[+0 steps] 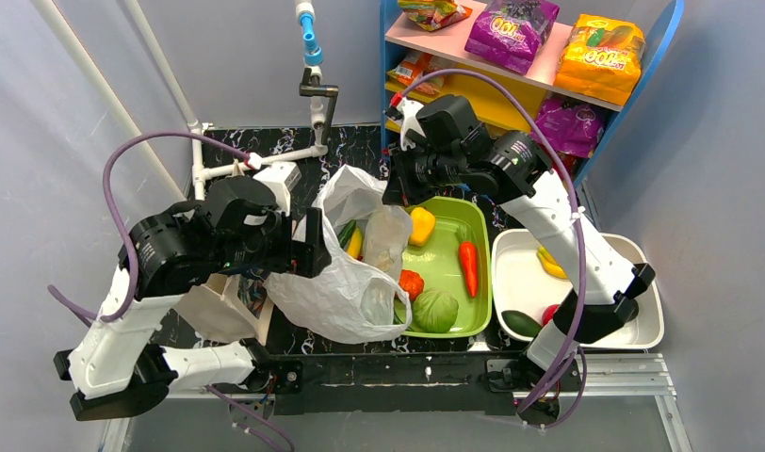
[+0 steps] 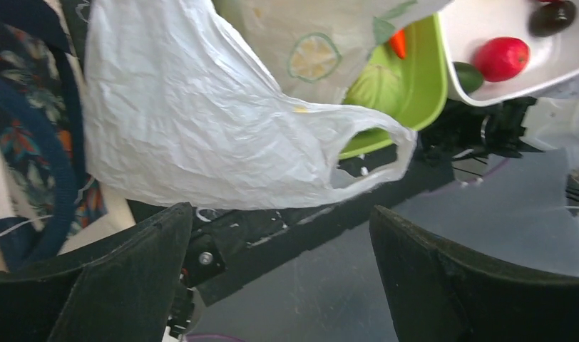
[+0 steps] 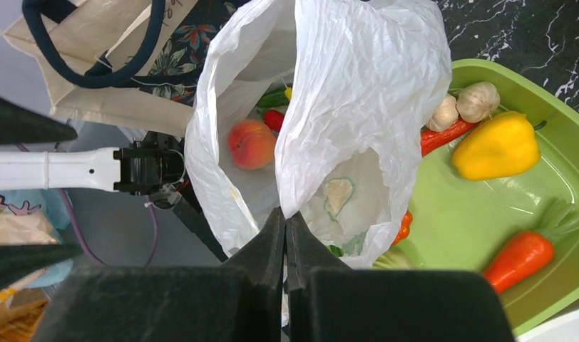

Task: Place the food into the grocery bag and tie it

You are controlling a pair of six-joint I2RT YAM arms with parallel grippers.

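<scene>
Right wrist view: right end effector (image 3: 285, 222) is pressed together, pinching a fold of the grocery bag (image 3: 358, 85) rim and holding the mouth up. Peach (image 3: 251, 142) sits inside. Bag stands on the worktop (image 1: 360, 155) between the arms, against the green tray (image 1: 445, 259). Left end effector (image 2: 278, 214) is spread wide, gripping nothing. I reckon the tie turns on the free handle loop (image 2: 365, 121): just beyond the left jaws, offset toward the tray, long axis across them. Left arm is nearer.
</scene>
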